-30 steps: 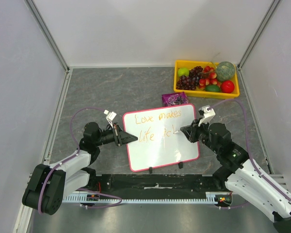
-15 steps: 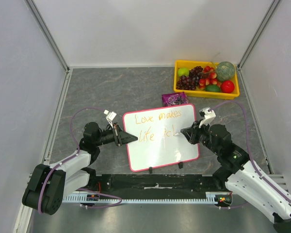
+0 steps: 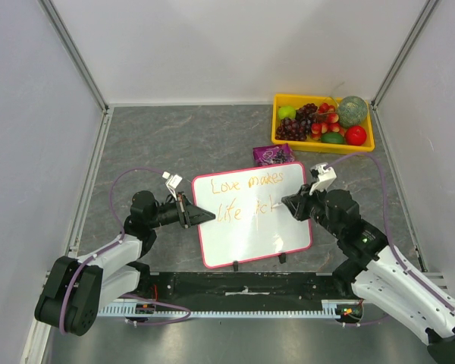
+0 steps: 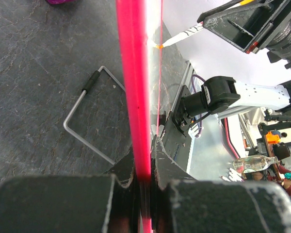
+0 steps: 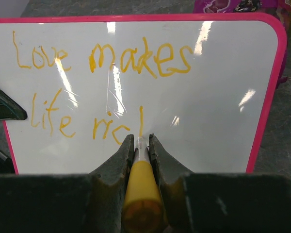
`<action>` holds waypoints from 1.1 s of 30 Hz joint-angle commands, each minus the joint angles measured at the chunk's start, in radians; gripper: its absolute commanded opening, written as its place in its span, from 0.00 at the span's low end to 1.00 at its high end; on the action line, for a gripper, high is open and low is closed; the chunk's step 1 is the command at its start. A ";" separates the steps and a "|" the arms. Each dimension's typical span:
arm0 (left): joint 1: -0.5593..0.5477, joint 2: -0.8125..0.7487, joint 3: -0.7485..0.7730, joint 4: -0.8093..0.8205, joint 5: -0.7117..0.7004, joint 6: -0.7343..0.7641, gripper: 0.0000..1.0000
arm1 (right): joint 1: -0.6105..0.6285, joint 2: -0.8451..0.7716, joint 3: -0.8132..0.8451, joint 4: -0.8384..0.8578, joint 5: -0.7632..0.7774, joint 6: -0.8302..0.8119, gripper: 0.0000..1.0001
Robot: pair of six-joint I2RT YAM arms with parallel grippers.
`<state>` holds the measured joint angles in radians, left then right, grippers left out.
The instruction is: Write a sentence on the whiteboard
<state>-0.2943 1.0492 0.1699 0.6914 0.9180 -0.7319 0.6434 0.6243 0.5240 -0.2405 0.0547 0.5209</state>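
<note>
Two-line sentence (image 5: 104,90) on whiteboard (image 5: 208,111), ending unclear.

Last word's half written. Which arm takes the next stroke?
Right. The right gripper is shut on the orange marker, tip at the whiteboard beside the unfinished second line of the sentence. The left gripper is clamped on the board's pink frame, steadying it.
</note>
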 commanded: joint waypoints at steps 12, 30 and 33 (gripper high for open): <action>-0.006 0.014 -0.009 -0.059 -0.065 0.183 0.02 | -0.005 0.037 0.053 0.026 0.123 -0.039 0.00; -0.008 0.015 -0.007 -0.059 -0.067 0.181 0.02 | -0.005 -0.028 -0.001 -0.063 0.125 -0.032 0.00; -0.006 0.017 -0.007 -0.058 -0.067 0.183 0.02 | -0.005 -0.032 -0.012 -0.071 0.117 -0.027 0.00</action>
<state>-0.2947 1.0492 0.1699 0.6933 0.9184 -0.7319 0.6430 0.5980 0.5365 -0.2718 0.1520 0.5045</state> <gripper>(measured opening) 0.091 0.204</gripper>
